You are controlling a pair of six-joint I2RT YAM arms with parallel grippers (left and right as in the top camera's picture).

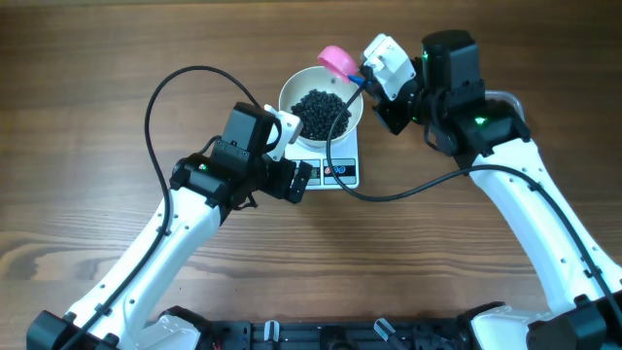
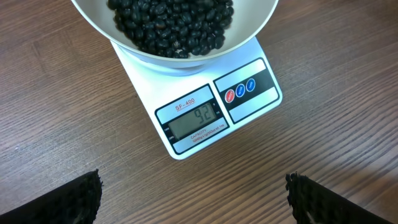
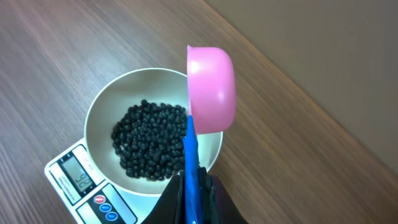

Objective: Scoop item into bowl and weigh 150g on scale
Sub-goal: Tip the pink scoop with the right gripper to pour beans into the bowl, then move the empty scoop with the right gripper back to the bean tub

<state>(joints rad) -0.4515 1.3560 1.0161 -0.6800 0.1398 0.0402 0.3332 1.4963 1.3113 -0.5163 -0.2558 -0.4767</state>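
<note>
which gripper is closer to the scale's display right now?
Left. The left gripper hangs open right by the display at the near edge of the scale. The right gripper is on the opposite side, beyond the bowl, shut on the pink scoop.

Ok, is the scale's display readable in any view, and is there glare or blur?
Left wrist: sharp, evenly lit, no glare; the scale display reads 92. Right wrist: pink scoop crisp, but the display is small and its digits unclear. Overhead: even light, soft shadows, display too small to read.
</note>
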